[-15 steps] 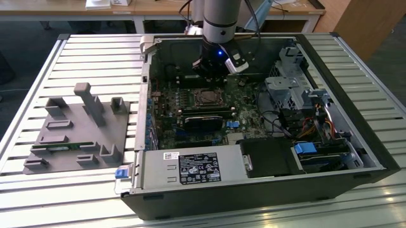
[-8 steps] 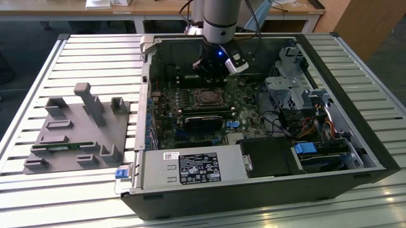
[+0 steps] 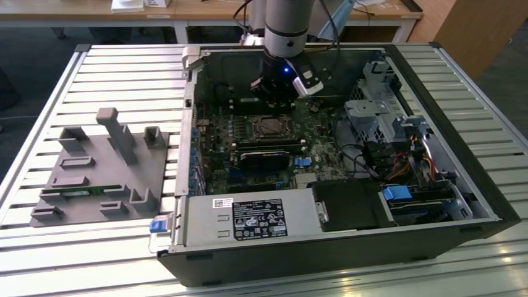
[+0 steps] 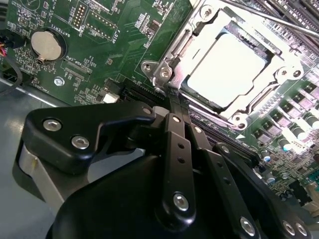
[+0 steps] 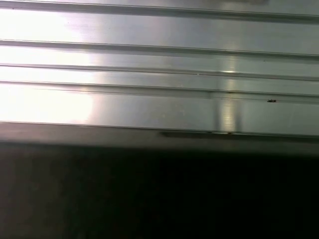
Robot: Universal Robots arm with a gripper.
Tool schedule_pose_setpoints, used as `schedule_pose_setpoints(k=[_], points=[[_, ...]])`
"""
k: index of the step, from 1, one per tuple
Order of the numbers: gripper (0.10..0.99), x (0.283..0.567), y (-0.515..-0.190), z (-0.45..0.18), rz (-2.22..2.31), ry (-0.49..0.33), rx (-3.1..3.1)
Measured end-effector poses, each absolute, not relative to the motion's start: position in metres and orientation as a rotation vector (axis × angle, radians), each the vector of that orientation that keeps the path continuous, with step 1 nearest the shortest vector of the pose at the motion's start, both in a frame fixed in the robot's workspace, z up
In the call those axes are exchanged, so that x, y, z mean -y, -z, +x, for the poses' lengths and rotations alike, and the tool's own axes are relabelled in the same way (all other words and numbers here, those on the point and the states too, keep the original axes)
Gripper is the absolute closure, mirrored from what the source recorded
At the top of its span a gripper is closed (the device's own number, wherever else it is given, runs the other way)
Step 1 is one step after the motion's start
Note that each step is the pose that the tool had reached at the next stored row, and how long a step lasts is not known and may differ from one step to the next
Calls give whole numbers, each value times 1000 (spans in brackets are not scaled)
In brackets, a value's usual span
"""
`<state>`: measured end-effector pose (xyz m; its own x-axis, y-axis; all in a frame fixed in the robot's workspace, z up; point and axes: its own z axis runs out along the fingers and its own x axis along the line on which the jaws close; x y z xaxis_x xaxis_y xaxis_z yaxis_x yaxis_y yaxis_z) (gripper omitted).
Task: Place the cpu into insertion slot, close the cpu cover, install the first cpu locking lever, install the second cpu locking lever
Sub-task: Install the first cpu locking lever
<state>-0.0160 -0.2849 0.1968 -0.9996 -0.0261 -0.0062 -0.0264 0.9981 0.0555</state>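
Standing over an open computer case (image 3: 330,253) on a slatted aluminium table (image 3: 123,68), the arm (image 3: 289,25) reaches down into the case in the exterior view. Its gripper (image 3: 275,99) hangs just above the green motherboard (image 3: 247,154), near the far edge of the insertion slot (image 3: 268,127). A grey fixture tray (image 3: 103,167) lies on the table at the exterior view's left, close beside the case. A power supply (image 3: 247,219) sits along the case's near wall.

In the second wrist view, the black fingers (image 4: 172,144) are drawn together, with only a thin seam between them. The tips reach the nearest corner of the socket rim. Whether anything thin is pinched there cannot be told. The cpu (image 4: 224,69) lies flat in the slot, its pale metal top facing up. The cpu cover (image 4: 264,94) is down over the chip's edges. A thin metal rod (image 4: 269,17) runs along the socket's far side; its latching cannot be told. A coin cell battery (image 4: 47,44) sits on the board, well apart from the socket.

In the first wrist view, bright table slats run across, with a dark band (image 5: 159,194) beside them.
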Motion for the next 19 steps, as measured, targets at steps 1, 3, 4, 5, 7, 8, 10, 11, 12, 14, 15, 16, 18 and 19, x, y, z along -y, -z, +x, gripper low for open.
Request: schedule_pose_setpoints(k=[1, 3, 4, 5, 7, 8, 10, 11, 12, 14, 15, 16, 18, 19], points=[[980, 285, -197, -16, -41, -87, -3135], [980, 285, -197, -16, -41, -87, -3135], [980, 285, -197, -16, -41, -88, -3134], [980, 285, -198, -16, -41, -88, -3134], [980, 285, -201, -16, -41, -88, -3134], [980, 285, -202, -16, -41, -88, -3134], [980, 285, -203, -16, -41, -88, -3134], [980, 285, -203, -16, -41, -88, -3134], [980, 285, -204, -16, -41, -87, -3135], [980, 285, -205, -16, -41, -87, -3135], [980, 285, -205, -16, -41, -88, -3134], [980, 285, -205, -16, -41, -88, -3134], [980, 285, -205, -16, -41, -87, -3135], [980, 285, -205, -16, -41, -87, -3135]])
